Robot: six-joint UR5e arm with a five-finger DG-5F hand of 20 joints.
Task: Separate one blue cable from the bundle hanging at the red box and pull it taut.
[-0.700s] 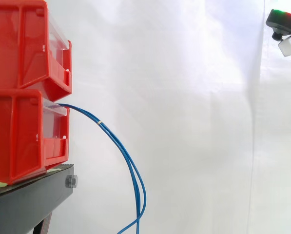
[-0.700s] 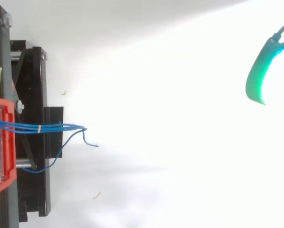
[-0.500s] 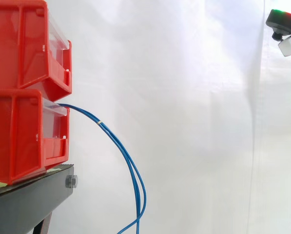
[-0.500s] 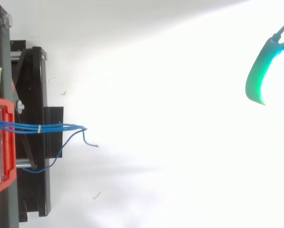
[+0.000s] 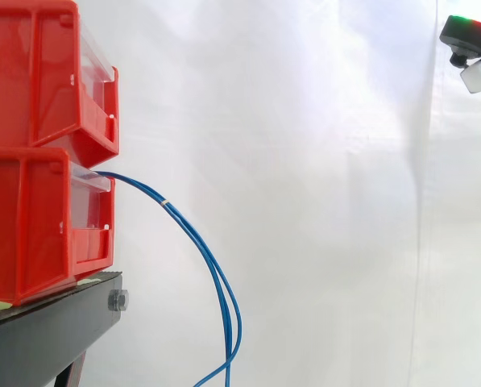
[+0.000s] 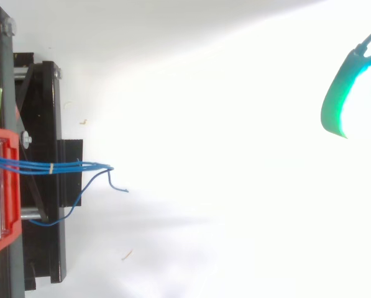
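Observation:
A bundle of blue cables (image 5: 193, 235) comes out of the lower red box (image 5: 43, 222) and droops down in an arc to the bottom edge of the side view. From above, the cables (image 6: 61, 166) run right from the box (image 6: 2, 189), tied by a small white band, and fan out at their ends. My hand (image 5: 468, 36) sits at the upper right corner of the side view, far from the cables. In the top view a green glowing pad of the hand (image 6: 335, 99) shows at the right edge.
A second red box (image 5: 47, 76) is stacked on the lower one. Both rest on a black stand (image 5: 51, 334). A white curtain (image 5: 304, 193) hangs behind, with open space between the cables and my hand.

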